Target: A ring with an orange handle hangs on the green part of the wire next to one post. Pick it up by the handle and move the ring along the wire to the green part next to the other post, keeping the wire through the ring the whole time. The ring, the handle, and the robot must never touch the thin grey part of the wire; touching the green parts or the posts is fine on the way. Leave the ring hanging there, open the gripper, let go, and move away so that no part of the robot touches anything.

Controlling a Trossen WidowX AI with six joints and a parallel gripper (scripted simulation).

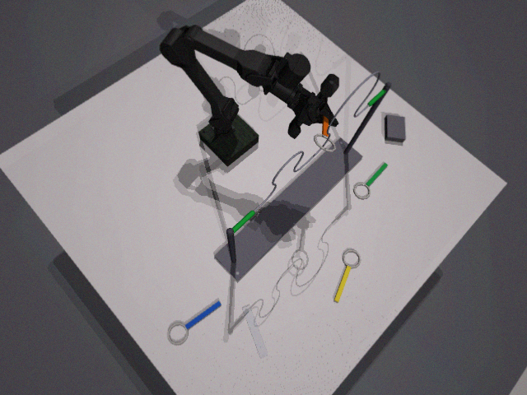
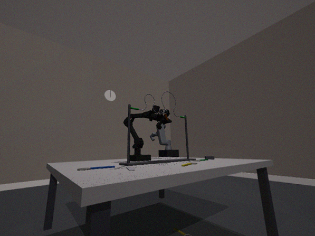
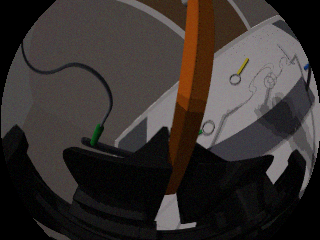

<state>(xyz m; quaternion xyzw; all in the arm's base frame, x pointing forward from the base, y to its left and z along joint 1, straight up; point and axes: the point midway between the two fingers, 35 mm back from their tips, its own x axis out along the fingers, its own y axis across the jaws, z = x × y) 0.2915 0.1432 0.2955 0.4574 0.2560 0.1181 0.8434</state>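
My gripper (image 1: 330, 121) (image 3: 168, 131) is shut on the orange handle (image 1: 325, 126) (image 2: 166, 117) (image 3: 192, 90). The pale ring (image 1: 333, 149) is at the handle's end, around the grey wire (image 1: 294, 170) (image 2: 168, 91) (image 3: 107, 90), on its tall loop near the far-right post. The wire appears to pass through the ring; any contact cannot be told. One green part (image 1: 243, 221) (image 2: 134, 108) joins the near-left post (image 1: 231, 246) (image 2: 128, 134); the other green part (image 1: 377, 97) (image 2: 182, 117) (image 3: 97, 135) joins the far-right post (image 1: 366, 118) (image 2: 186, 137). In the wrist view the ring is not clearly visible.
A dark base plate (image 1: 314, 187) lies under the wire. Loose rings with a green handle (image 1: 377, 174), a yellow handle (image 1: 342, 284) and a blue handle (image 1: 203, 314) lie on the table. A dark block (image 1: 394, 127) lies beyond the far-right post.
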